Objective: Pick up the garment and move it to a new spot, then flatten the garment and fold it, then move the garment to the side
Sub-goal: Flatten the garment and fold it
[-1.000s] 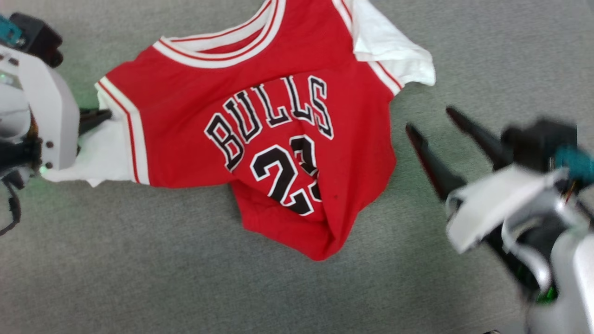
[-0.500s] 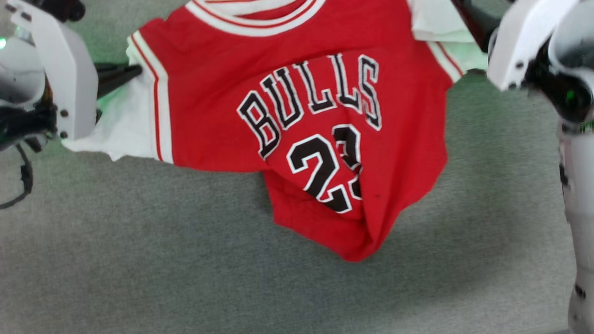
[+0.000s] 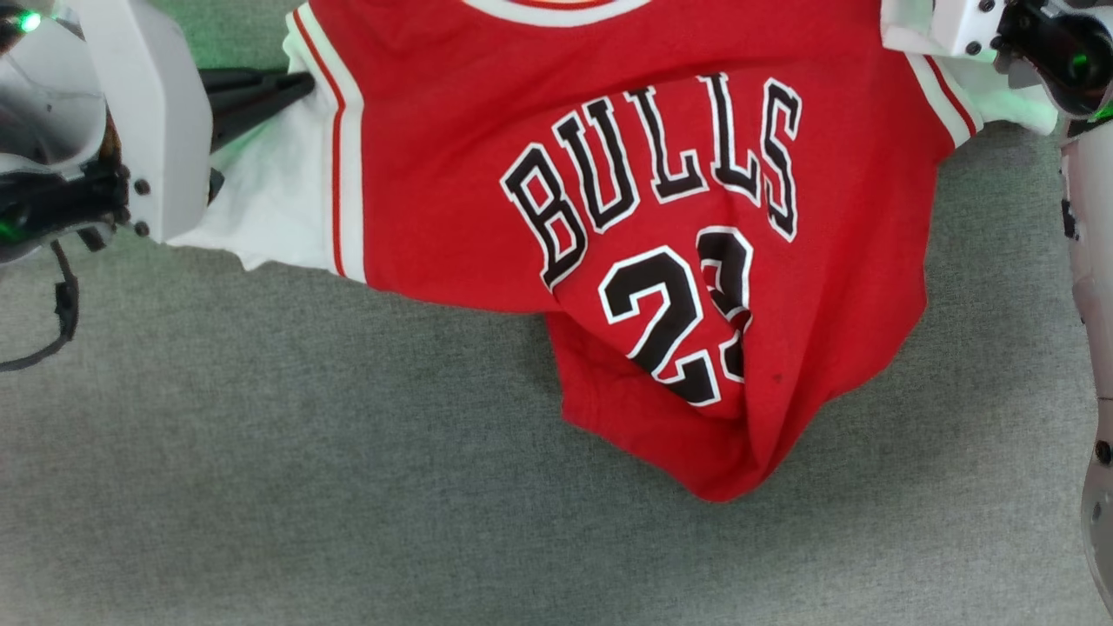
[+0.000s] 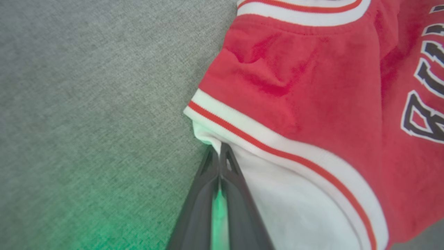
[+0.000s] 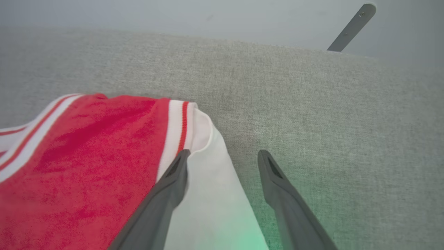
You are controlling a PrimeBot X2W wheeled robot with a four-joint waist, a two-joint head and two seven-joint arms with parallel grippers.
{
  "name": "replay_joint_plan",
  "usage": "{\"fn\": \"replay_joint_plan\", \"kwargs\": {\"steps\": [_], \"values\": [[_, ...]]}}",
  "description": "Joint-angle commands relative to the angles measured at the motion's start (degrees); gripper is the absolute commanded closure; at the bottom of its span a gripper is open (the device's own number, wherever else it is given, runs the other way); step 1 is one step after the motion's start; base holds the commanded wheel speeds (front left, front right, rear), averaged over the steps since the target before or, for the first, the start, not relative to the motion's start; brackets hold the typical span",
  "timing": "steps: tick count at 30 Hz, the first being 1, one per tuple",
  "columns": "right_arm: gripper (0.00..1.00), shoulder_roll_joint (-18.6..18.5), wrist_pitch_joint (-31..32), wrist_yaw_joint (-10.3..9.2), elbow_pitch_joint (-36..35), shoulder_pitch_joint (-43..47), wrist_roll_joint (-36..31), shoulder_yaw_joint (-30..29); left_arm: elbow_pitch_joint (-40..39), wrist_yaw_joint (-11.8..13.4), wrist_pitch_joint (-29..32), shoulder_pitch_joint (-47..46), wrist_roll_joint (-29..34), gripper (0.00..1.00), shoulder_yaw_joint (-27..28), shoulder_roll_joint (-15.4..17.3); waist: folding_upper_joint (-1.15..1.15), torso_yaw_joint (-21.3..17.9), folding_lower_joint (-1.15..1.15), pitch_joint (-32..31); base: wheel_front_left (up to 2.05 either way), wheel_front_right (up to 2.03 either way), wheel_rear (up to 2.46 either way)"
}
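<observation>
Grey woven cloth point(image 3: 261, 478) lies under everything. On the left, the left gripper point(image 4: 219, 152) is clamped on a white sleeve of the garment point(image 3: 661, 174), which sprawls print-up across the middle. On the right, the right gripper point(image 5: 223, 154) gapes wide astride the other sleeve's edge.

The garment point(image 3: 452, 174) is red; sleeves point(image 3: 278, 200) white; trim point(image 3: 346, 156) white with a thin red stripe; print point(image 3: 661, 226) "BULLS 23" black, outlined white; surface point(image 3: 348, 487) grey, finely flecked weave, tinted green near the left gripper point(image 4: 219, 149) and right gripper point(image 5: 223, 156), both dark grey; arm shell point(image 3: 156, 122) white.
</observation>
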Motion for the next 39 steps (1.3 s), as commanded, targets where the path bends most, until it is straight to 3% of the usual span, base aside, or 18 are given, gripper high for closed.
{"fn": "replay_joint_plan", "kwargs": {"steps": [1,7,9,10,11,12,23,39], "values": [[0.00,0.01,-0.90,-0.04,1.45,-1.18,-0.66,-0.61,0.86,0.29,0.99,2.47,0.41,1.00,-2.55,-0.15,0.00,0.10,0.00,0.14,0.00,0.00,0.00],[0.02,0.70,-3.06,-0.04,5.75,-2.78,-1.03,-0.78,0.28,0.28,0.97,2.52,0.17,1.00,-2.69,-0.08,0.00,0.02,0.00,0.31,0.00,0.00,0.00],[0.53,0.85,-3.85,-0.04,6.52,-3.25,-0.54,-0.24,0.18,0.29,0.96,2.48,0.03,1.00,-2.73,0.06,0.00,-0.05,0.00,0.38,0.00,0.00,0.00],[0.84,0.85,-4.14,-0.04,7.02,-3.47,-0.17,-0.20,0.17,0.28,0.94,2.41,-0.10,1.00,-2.73,0.19,0.00,-0.08,0.00,0.46,0.00,0.00,0.00],[0.84,0.85,-4.14,-0.04,7.02,-3.47,-0.17,-0.20,0.17,0.28,0.94,2.41,-0.10,1.00,-2.73,0.19,0.00,-0.08,0.00,0.46,0.00,0.00,0.00],[1.00,0.84,-4.35,-0.04,7.52,-3.70,0.04,-0.06,0.19,0.29,0.86,2.36,-0.15,1.00,-2.73,0.31,0.00,-0.11,0.00,0.54,0.00,0.00,0.00],[1.00,-0.21,-8.26,-0.04,10.89,-5.97,0.28,1.00,1.92,0.43,-4.49,2.00,-2.09,1.00,-2.19,-0.74,0.00,0.20,0.00,-0.95,0.00,0.00,0.00],[1.00,-7.05,-15.27,-0.04,6.29,-4.74,6.51,1.71,17.56,0.22,-30.43,-0.48,-1.92,1.00,1.24,-7.96,0.00,4.36,0.00,-12.46,0.00,0.00,0.00]]}}
